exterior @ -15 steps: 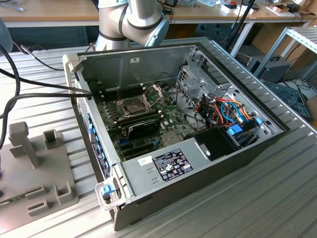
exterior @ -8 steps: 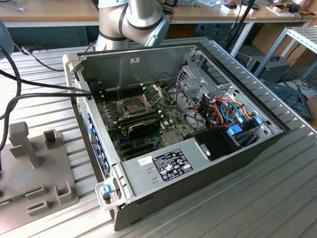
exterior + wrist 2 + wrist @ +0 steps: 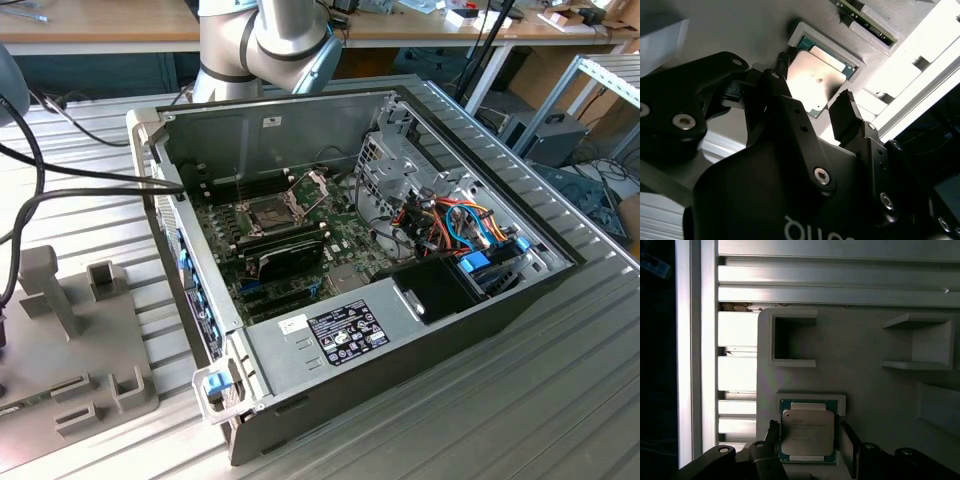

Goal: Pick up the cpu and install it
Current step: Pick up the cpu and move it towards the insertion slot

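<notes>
The cpu, a small square chip with a dull silver top on a green board, lies flat in a shallow recess of a pale grey holder. In the second wrist view the cpu catches bright light. My gripper stands open just above it, one black finger on each side of the chip, and I cannot tell if they touch it. In the second wrist view the gripper straddles the chip the same way. The dark cpu socket in the computer case has its metal frame hinged up.
The open computer case sits mid-table, with a black expansion card beside the socket and a drive cage and cables further along. A grey fixture stands at the exterior view's left. Slatted aluminium table borders the holder.
</notes>
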`<act>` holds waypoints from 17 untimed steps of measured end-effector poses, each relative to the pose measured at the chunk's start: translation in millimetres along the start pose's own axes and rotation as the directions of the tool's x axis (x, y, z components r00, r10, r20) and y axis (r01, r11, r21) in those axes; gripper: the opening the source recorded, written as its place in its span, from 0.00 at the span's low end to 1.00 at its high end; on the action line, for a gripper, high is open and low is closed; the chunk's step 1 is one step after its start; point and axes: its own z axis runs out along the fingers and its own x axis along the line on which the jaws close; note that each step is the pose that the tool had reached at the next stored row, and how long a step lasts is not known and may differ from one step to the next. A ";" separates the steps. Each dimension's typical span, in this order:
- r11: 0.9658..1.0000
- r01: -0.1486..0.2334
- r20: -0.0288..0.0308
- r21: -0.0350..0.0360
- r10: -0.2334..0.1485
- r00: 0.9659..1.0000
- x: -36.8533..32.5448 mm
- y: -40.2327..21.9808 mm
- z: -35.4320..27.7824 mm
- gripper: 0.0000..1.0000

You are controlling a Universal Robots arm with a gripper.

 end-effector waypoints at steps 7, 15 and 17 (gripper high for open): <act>1.000 0.000 0.000 0.003 0.000 1.000 -0.2 0.1 2.4 0.60; 1.000 0.000 0.000 0.003 0.000 1.000 -0.2 0.1 5.4 0.60; 1.000 0.000 0.000 0.003 0.000 1.000 -0.2 0.1 6.1 0.60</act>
